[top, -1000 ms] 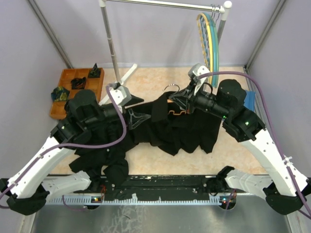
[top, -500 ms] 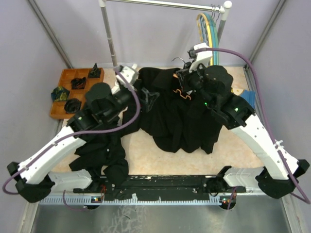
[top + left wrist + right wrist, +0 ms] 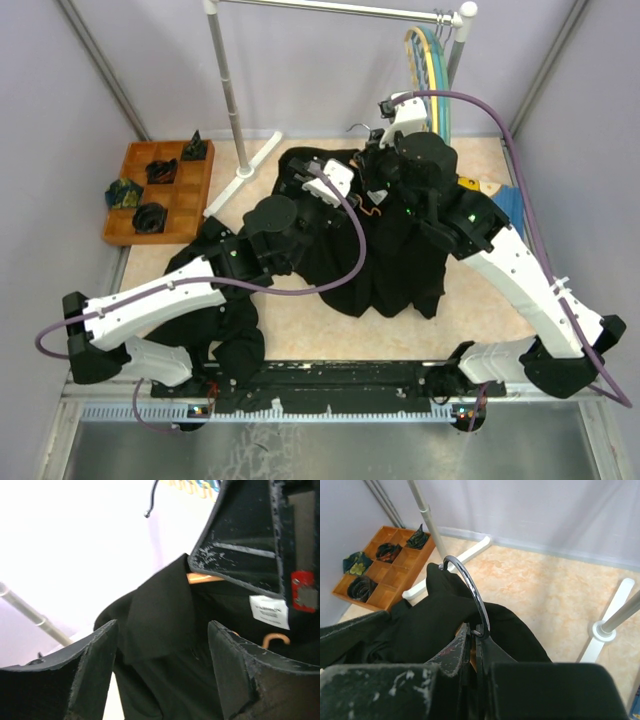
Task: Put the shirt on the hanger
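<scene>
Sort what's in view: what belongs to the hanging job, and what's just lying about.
Job: shirt, orange hanger, right gripper clamping it.
Lying about: wooden tray, spare hangers on the rail, black clothes pile, blue garment.

We see pale lilac walls (image 3: 320, 80) enclosing a beige marbled table (image 3: 300, 330), a metal clothes rail (image 3: 330, 8) behind, and a wooden compartment tray (image 3: 192, 188) at the left.

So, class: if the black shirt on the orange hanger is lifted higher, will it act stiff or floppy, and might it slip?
Probably floppy: the shirt hangs in loose folds below the hanger. Likely light for its size, since the fabric looks thin where it folds. It might slip, as it seems only loosely draped.
</scene>
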Tool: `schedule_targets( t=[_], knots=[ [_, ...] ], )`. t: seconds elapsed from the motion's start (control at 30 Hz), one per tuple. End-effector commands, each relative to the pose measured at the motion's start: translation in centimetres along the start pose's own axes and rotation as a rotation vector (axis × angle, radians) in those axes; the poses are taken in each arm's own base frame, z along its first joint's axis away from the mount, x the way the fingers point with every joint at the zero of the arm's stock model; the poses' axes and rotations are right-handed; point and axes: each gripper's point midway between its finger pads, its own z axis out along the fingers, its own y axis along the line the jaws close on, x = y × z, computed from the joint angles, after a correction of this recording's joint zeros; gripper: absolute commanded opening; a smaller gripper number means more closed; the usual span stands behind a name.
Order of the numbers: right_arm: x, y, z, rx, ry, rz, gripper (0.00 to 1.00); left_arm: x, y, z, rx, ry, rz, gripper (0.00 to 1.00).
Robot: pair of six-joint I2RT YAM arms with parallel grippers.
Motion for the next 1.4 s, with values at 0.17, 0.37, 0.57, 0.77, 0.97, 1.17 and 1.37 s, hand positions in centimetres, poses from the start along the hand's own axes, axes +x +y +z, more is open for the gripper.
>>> schedule_targets(
  t=[0.17,0.37,0.57,0.77,0.97,1.17,1.37],
  knots=[
    [-4.8,1.7,-2.8,-0.108,-0.134,0.127,0.0,0.0,2.3,0.9,-0.262,0.008,0.136,0.61],
    [-5.5,1.2,-3.5,-0.099,-0.161,0.128,0.0,1.1,2.2,0.5,-0.292,0.029,0.144,0.21],
    [-4.7,0.1,-2.9,-0.039,-0.15,0.058,0.0,-0.1,4.5,-1.1,-0.335,0.013,0.103,0.0],
    [-4.3,-0.9,-3.0,-0.001,-0.157,0.019,0.0,-1.8,6.9,-2.9,-0.365,-0.008,0.045,0.0],
    [-4.3,-1.1,-3.2,0.004,-0.166,0.011,0.0,-2.0,7.2,-3.7,-0.328,0.005,-0.019,0.0],
    [-4.4,-1.7,-3.3,0.021,-0.163,-0.011,0.0,-1.5,7.6,-4.7,-0.305,0.03,-0.08,0.0],
    [-4.2,-2.2,-2.7,0.05,-0.152,0.004,0.0,-3.3,6.0,-5.1,-0.143,0.018,-0.185,0.0]
  ],
)
